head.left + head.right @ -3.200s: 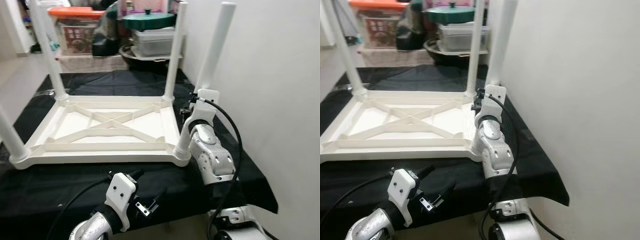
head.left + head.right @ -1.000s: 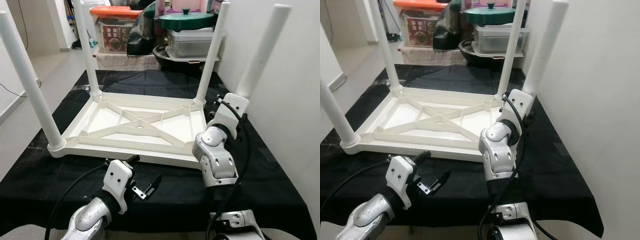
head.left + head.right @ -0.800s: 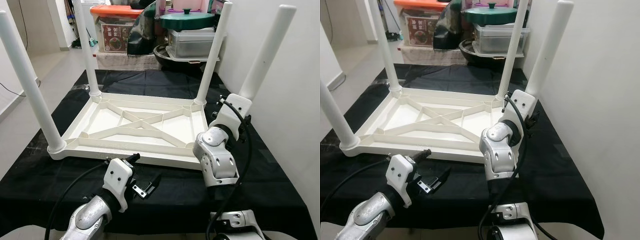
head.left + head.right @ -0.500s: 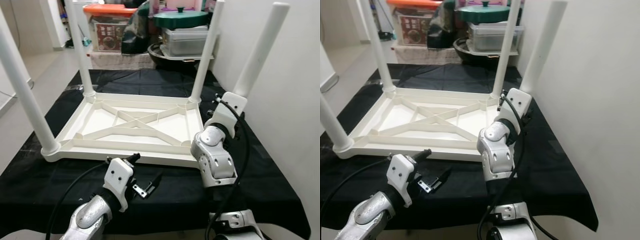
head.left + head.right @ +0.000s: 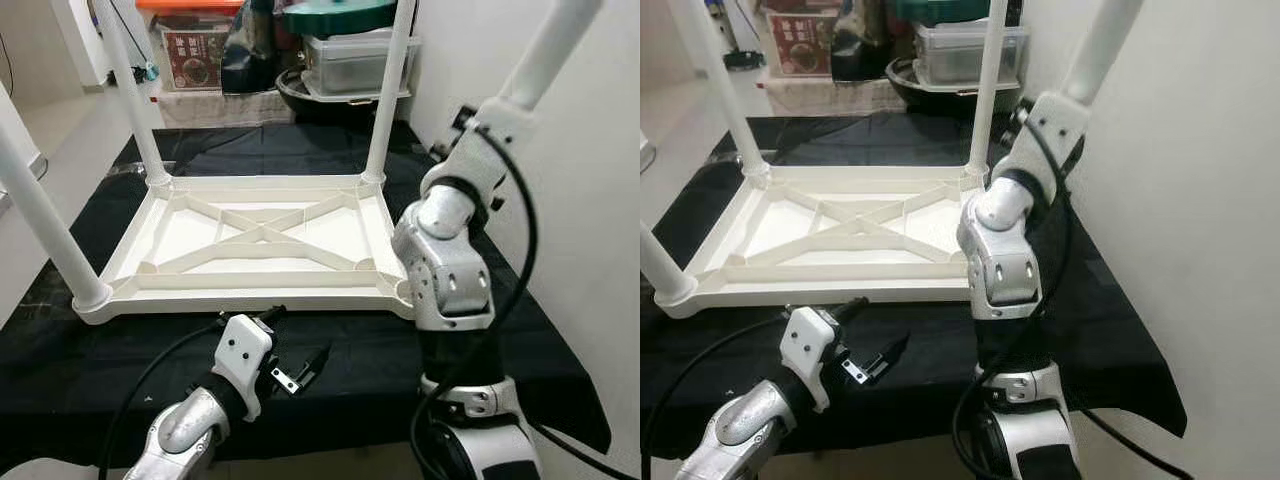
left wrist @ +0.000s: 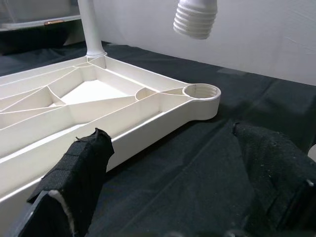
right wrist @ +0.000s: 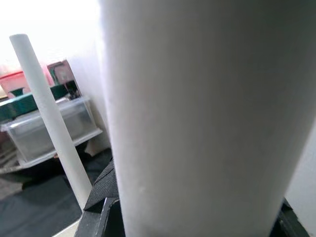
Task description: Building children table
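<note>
The white table top (image 5: 260,240) is lying upside down on the black cloth (image 5: 330,370), ribbed underside facing up, so that the corner sockets are opening upward to receive legs. Three legs are standing in their sockets: the far left leg (image 5: 128,95), the far right leg (image 5: 388,95) and the near left leg (image 5: 40,215). The near right corner socket (image 6: 201,92) is standing empty.

The fourth leg (image 5: 545,50) is hanging in the air above that empty socket, tilted, with its threaded end (image 6: 196,19) pointing down and apart from the socket rim. The right gripper (image 5: 1025,120) is closed around this leg; the right wrist view is showing the leg pressed close between the black fingers (image 7: 101,197). Holding it raised is probably keeping the thread clear after the end has been lifted out of the hole.

The left gripper (image 5: 300,370) is hovering low over the cloth just in front of the table top's near edge, its pads (image 6: 84,163) spread wide and gripping nothing. It appears positioned to steady the frame.

The next move is calling for bringing the leg upright over the socket before lowering it.

Behind the cloth, storage boxes (image 5: 350,60) are standing on a cloth-covered stand, well apart from the work.
</note>
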`<state>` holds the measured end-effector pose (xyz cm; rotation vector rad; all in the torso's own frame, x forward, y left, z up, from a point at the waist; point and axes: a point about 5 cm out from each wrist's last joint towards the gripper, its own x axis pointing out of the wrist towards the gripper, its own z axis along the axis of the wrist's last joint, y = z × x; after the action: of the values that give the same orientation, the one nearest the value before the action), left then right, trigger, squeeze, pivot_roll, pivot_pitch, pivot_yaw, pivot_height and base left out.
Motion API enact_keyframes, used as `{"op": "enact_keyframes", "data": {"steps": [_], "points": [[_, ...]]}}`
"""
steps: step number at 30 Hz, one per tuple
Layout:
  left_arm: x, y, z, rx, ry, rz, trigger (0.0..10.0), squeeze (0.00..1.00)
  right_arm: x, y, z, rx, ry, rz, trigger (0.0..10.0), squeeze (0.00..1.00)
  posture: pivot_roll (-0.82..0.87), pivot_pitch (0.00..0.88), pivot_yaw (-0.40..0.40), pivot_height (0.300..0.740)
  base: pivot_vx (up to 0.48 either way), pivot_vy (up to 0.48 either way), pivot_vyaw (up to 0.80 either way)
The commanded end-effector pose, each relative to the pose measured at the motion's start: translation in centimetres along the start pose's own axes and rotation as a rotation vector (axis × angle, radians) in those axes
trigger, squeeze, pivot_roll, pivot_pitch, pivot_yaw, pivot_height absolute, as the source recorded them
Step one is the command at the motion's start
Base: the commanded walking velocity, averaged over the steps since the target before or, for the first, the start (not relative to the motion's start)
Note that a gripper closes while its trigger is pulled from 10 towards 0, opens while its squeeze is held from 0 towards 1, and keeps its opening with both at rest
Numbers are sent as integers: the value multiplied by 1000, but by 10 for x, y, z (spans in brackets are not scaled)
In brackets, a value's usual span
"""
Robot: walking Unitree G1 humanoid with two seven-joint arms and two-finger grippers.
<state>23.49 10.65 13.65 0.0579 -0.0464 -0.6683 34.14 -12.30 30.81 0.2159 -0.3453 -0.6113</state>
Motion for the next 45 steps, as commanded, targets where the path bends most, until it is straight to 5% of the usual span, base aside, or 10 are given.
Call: {"op": "enact_keyframes", "data": {"steps": [1, 7, 14, 18, 19, 24, 25, 26, 27, 45], "points": [[0, -2, -4, -2, 13, -13, 10000, 0, 2, -2, -4, 3, 24, 2, 10000, 0, 43, 15, -25, 740, 0, 0, 0], [-1, -1, -4, 1, 14, -12, 10000, 0, -2, 2, -21, -5, 111, 78, 10000, 0, 47, 12, -28, 740, 0, 0, 0], [3, 6, 1, 2, 9, 0, 10000, 0, -19, 29, -8, 329, 113, 632, 10000, 0, 43, 7, -27, 740, 0, 0, 0], [6, 11, 4, -5, 6, 6, 10000, 0, -21, 28, -12, 339, 145, 732, 10000, 0, 40, 9, -23, 740, 0, 0, 0], [7, 14, 5, -8, 4, 13, 10000, 1000, -21, 25, -16, 320, 159, 771, 10000, 0, 42, 9, -28, 740, 0, 0, 0], [16, 27, 15, 60, 5, 51, 10000, 1000, -29, 13, -31, 301, 238, 918, 10000, 0, 43, 14, -25, 740, 0, 0, 0], [20, 29, 18, 73, 8, 43, 10000, 329, -32, 10, -35, 297, 253, 950, 10000, 0, 41, 15, -24, 740, 0, 0, 0], [20, 29, 18, 73, 8, 43, 10000, 329, -32, 10, -35, 297, 253, 950, 10000, 0, 41, 15, -24, 740, 0, 0, 0], [23, 29, 20, 82, 12, 27, 10000, 0, -36, 8, -38, 297, 268, 974, 10000, 0, 41, 15, -23, 740, 0, 0, 0], [58, 24, 14, 161, 52, -7, 10000, 0, -69, 9, -48, 348, 373, 1177, 10000, 0, 38, 15, -24, 740, 0, 0, 0]]}}
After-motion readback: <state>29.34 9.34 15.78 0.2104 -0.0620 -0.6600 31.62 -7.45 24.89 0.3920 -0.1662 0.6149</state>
